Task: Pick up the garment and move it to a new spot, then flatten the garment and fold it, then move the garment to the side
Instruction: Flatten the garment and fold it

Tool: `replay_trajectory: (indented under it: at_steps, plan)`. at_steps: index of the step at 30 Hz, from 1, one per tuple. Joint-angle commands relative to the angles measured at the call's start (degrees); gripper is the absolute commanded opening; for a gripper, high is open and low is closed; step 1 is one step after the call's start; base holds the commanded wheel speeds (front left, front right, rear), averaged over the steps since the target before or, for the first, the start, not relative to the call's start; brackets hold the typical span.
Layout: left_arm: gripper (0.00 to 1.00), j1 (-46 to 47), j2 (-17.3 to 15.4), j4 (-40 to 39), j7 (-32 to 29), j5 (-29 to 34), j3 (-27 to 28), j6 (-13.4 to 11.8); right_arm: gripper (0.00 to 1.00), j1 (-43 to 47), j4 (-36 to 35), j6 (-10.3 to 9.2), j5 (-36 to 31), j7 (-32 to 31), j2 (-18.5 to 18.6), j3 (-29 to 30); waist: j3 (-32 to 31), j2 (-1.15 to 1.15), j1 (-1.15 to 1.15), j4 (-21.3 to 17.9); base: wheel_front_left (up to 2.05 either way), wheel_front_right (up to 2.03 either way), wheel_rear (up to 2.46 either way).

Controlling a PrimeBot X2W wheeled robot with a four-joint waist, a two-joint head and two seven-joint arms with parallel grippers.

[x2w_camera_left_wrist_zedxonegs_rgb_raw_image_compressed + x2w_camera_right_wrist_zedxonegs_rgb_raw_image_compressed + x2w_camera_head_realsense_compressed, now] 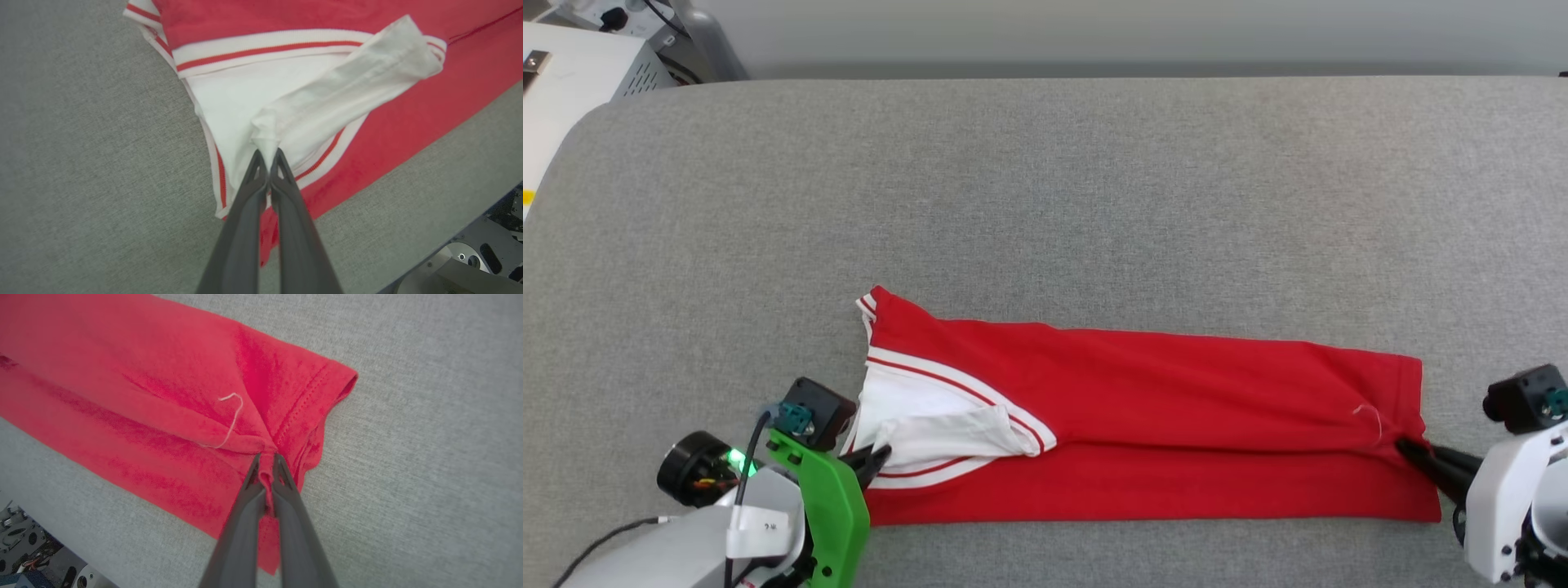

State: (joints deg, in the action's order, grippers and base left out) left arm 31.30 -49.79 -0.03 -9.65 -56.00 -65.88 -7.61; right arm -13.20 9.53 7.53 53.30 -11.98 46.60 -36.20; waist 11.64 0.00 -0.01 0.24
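- Past the back left corner of the grey worktop: a white box with dark cables beside it.
- By the front edge, left of the middle: the left gripper on a green bracket. Two dark fingers squeezed together, pinching a little bunch of the white sleeve.
- Seen close in the left wrist view: sleeve cloth pulled up into a point right at the fingertips, folded over on itself and lying across the white part.
- Just above the sleeve: white trim with a thin red stripe, running at a slant. One striped corner sticking out toward the back.
- Along the front edge, from left of the middle over to the right side: the garment. Red, folded into a long flat strip, lying sideways on the worktop. Near long side close to the front edge, far long side about halfway back.
- Near the right end of the strip: a loose pale thread curled on the red cloth.
- At the right end: the stitched hem, a bit puckered, with creases running toward the pinch.
- At the far right, by the front edge: the right gripper on a white forearm. Fingers clamped together on a small fold of red cloth at the hem end.
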Motion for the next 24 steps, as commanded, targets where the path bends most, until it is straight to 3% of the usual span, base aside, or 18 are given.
replay_trajectory:
  at_steps: [1, 3, 4, 5, 6, 9, 17, 24]
  plan:
    - [0.0, -1.3, 0.8, 0.8, 0.6, -0.5, 0.0, -0.4, 0.0, 1.3, 0.3, -0.04, 0.4, -0.7, -0.5, 0.4, 0.6, 0.0, 0.01, 0.0, 0.0, 0.0, 0.0]
    - [0.0, -1.8, 1.3, 2.4, 1.1, -0.3, -0.3, -0.6, 0.0, 2.0, 0.8, -0.04, 0.2, -1.2, -1.4, 0.5, 1.0, 0.0, 0.01, -0.1, 0.0, 0.0, 0.0]
    - [0.13, -2.0, 1.8, 3.2, 1.5, -0.5, -0.2, -0.8, 0.0, 2.1, 1.2, -0.04, 0.0, -1.2, -1.7, 0.6, 1.1, 0.0, 0.01, -0.1, 0.0, 0.0, 0.0]
    - [0.97, -2.0, 2.2, 4.0, 2.3, -0.2, 0.0, -1.0, 0.25, 2.2, 1.6, -0.04, 0.0, -1.1, -2.2, 0.9, 1.1, 0.0, 0.01, -0.1, 0.0, 0.0, 0.0]
    - [1.0, -2.0, 2.6, 4.6, 3.3, -0.1, 0.3, -1.4, 1.0, 2.1, 1.7, -0.04, 0.0, -0.9, -2.6, 1.3, 1.0, 0.0, 0.01, -0.1, 0.0, 0.0, 0.0]
    - [1.0, -2.9, 3.2, 5.7, 7.4, -0.3, 2.0, -2.7, 1.0, 1.9, 0.4, -0.04, 0.3, -0.5, -3.0, 2.7, -0.3, 0.0, 0.01, -0.4, 0.0, 0.0, 0.0]
    - [1.0, -7.5, 3.3, 4.1, 20.9, -0.6, 8.4, -11.0, 1.0, 2.7, -7.3, -0.04, 4.7, -1.7, -0.9, 10.9, -3.3, 0.0, 0.01, -0.4, 0.0, 0.0, 0.0]
    - [1.0, -9.9, 5.0, 2.7, 24.5, 5.3, 14.8, -19.1, 1.0, 4.3, -5.3, -0.04, 9.9, -9.2, 1.0, 17.8, -2.9, 0.0, 0.01, 0.8, 0.0, 0.0, 0.0]
